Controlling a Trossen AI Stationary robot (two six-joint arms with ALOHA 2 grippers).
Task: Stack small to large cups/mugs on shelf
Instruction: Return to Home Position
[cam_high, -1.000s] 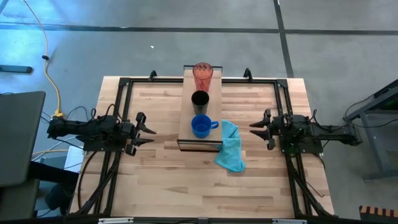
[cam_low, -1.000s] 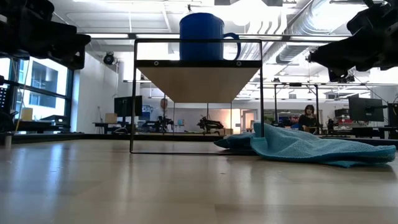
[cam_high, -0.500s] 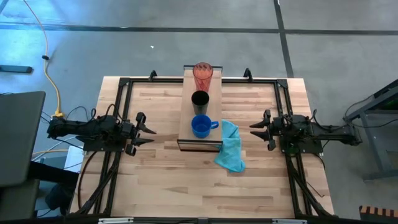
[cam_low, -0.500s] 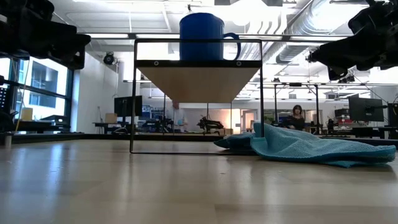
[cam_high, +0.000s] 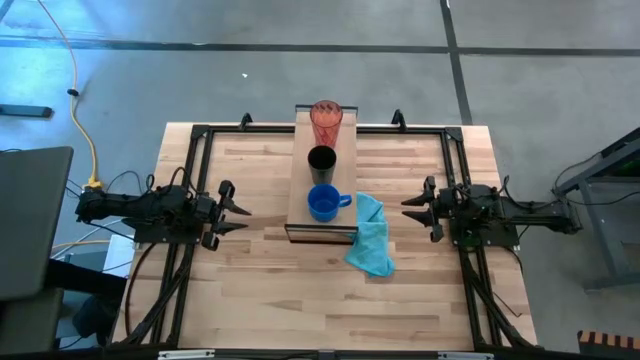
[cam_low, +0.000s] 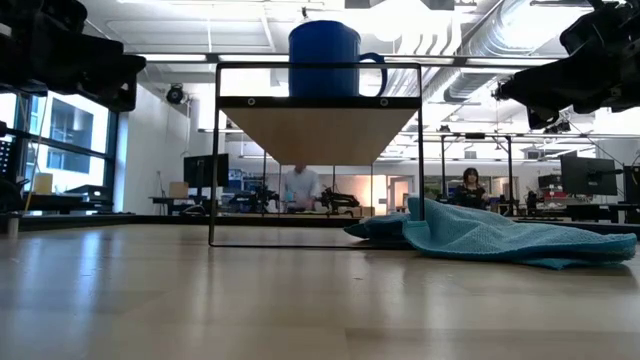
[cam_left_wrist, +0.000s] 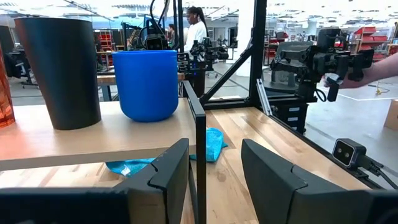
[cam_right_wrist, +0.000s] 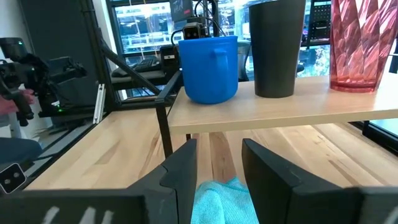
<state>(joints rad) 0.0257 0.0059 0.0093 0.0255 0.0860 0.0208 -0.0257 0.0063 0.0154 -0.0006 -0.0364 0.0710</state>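
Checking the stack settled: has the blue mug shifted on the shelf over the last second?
No. The blue mug stands at the same end of the shelf, its handle still toward the blue cloth.

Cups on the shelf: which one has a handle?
The short blue mug at the row's end; the black cup and red tumbler have no handle.

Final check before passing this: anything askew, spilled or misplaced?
Nothing stands out. Blue mug, black cup, red tumbler stand upright on the shelf; a blue cloth lies crumpled beside it. Left gripper and right gripper wait open aside.
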